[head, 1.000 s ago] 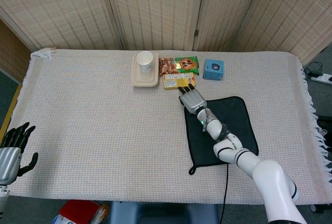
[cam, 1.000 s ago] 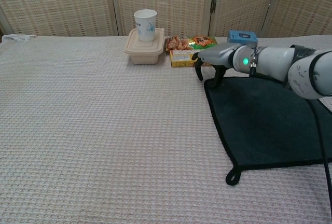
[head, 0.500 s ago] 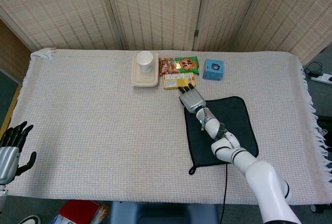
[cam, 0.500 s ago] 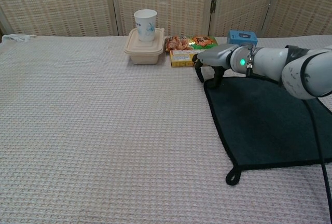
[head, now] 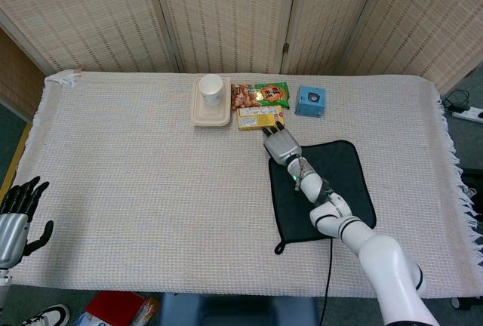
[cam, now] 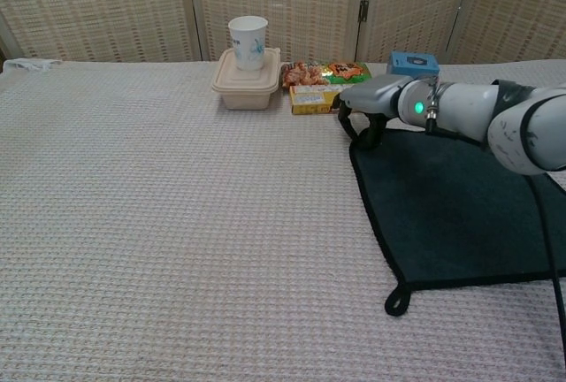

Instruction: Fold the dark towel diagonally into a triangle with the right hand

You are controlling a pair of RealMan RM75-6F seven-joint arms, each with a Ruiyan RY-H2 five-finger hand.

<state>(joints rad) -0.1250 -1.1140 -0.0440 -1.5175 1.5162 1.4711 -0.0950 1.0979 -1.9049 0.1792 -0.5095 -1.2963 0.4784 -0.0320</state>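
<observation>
Dark towel [head: 326, 190] lies flat on the right half of the table [cam: 177, 223], w/ its hanging loop at the near left corner. Our right hand [head: 281, 145] is over the towel's far left corner, fingers curled down onto the edge there. In the chest view the fingers [cam: 364, 130] look closed around the corner fabric, so we judge it's pinching the towel, tho the corner hasn't visibly lifted yet. That corner makes sense as the grab pt: carrying it across to the opposite near right corner gives the diagonal fold. Forearm runs along the towel's diagonal, approx in line w/ that pull.

Our left hand [head: 16, 219] hangs off the near left table edge, fingers spread, holding nothing, well apart from the work.

Just beyond the right hand sit a yellow box [head: 256, 119] and snack bag [head: 260, 94], w/ a blue box [head: 310, 101] beside; a paper cup [head: 212, 87] stands on a lidded container [head: 210, 111]. They're near enough to brush on the lift, we'd guess.
</observation>
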